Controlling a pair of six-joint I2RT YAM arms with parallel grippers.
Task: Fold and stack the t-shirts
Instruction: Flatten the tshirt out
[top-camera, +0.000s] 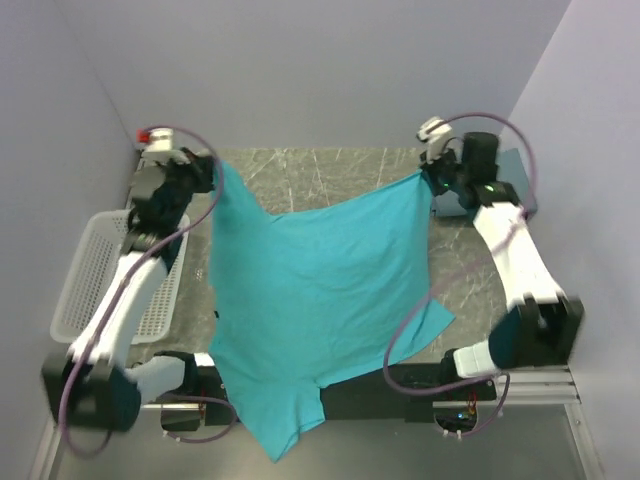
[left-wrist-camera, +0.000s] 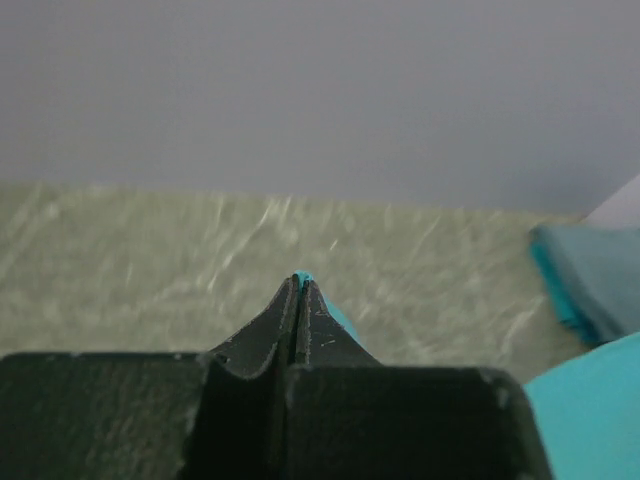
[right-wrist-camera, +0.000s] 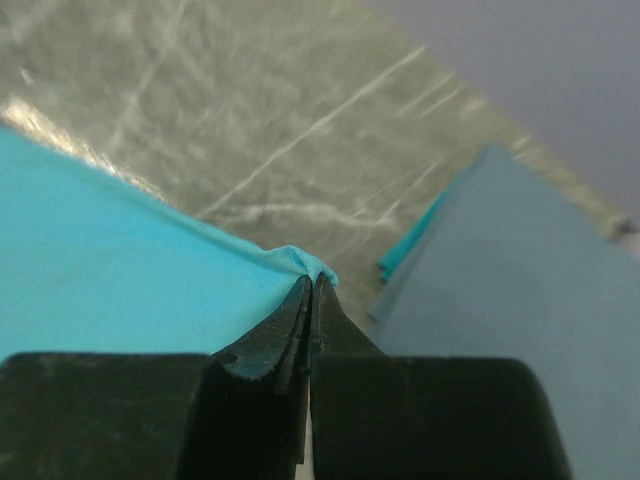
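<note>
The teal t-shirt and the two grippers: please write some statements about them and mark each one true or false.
1. The left gripper is shut on a corner of the teal t-shirt. True.
2. The right gripper is open and holds nothing. False: it is shut on another corner of the teal t-shirt.
3. The teal t-shirt lies in the white basket. False: it is stretched between the grippers over the table; the basket stands to the left.
4. A folded slate-blue shirt lies close to the right gripper. True.
5. The teal t-shirt is folded. False: it is spread open, and its near end hangs over the table's near edge.
</note>
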